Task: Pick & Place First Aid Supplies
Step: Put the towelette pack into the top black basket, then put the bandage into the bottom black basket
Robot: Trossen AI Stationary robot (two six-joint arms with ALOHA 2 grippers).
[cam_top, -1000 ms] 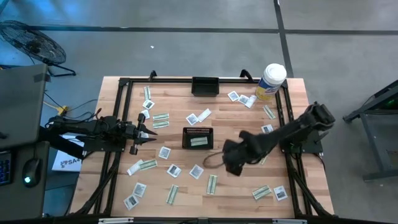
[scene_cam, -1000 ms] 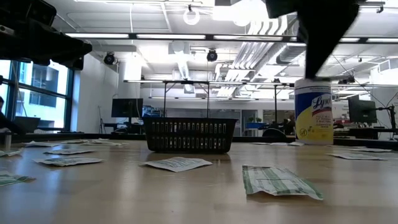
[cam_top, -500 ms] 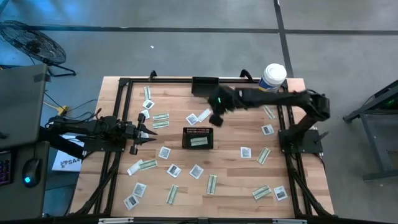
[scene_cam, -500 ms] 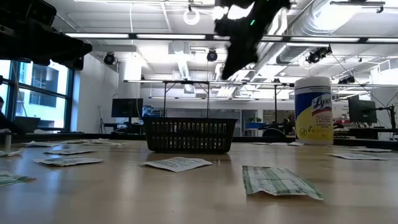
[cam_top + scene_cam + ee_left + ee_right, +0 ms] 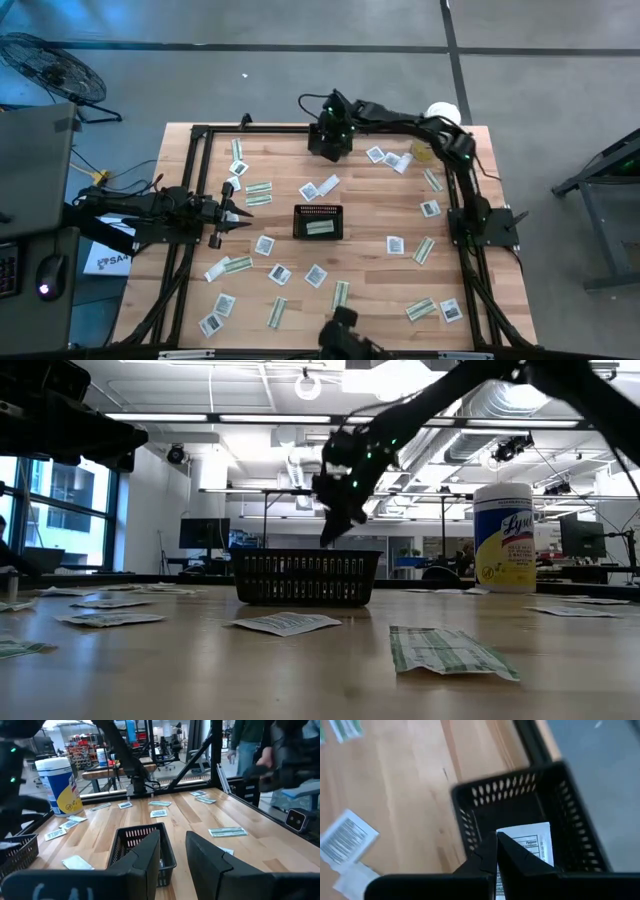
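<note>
Right tool (image 5: 496, 851): fingers pressed together, poised over the far basket (image 5: 329, 139) at the bench's (image 5: 380, 290) back edge. A white packet (image 5: 527, 847) shows just beyond the fingertips, inside the basket; whether it is pinched or lying loose cannot be told. Judged to be the delivery position for square packets. Left tool (image 5: 235, 212): waiting at the left side, fingers partly spread, empty. The centre basket (image 5: 318, 221) holds a green strip (image 5: 319, 227), suggesting sorting by type. Many loose packets (image 5: 279, 274) remain scattered on the bench.
</note>
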